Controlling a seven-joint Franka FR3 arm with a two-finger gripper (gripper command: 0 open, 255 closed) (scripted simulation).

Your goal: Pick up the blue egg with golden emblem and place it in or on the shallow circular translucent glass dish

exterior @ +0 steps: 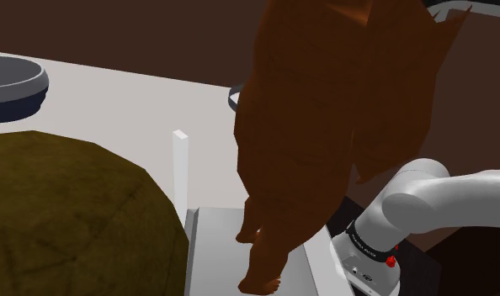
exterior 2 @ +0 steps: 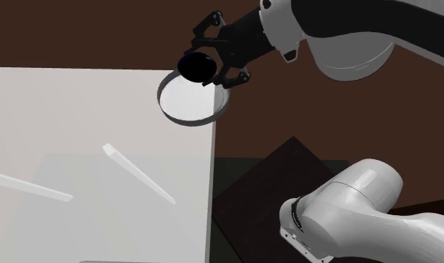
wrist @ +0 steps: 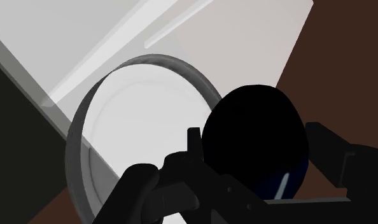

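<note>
Even, soft light leaves the white tabletop (exterior 2: 78,112) bright and flat. The egg (wrist: 254,143) renders almost black, with a faint blue glint at its five o'clock. The shoulder view is dimmer.

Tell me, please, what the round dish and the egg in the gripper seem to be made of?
The dish: likely glass; its grey rim wall looks faintly see-through over a pale base. The egg: smooth, near-black in shadow with a bluish streak; material unclear.

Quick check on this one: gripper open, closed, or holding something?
Gripper: closed on the dark egg, held up beside the round dish.
</note>
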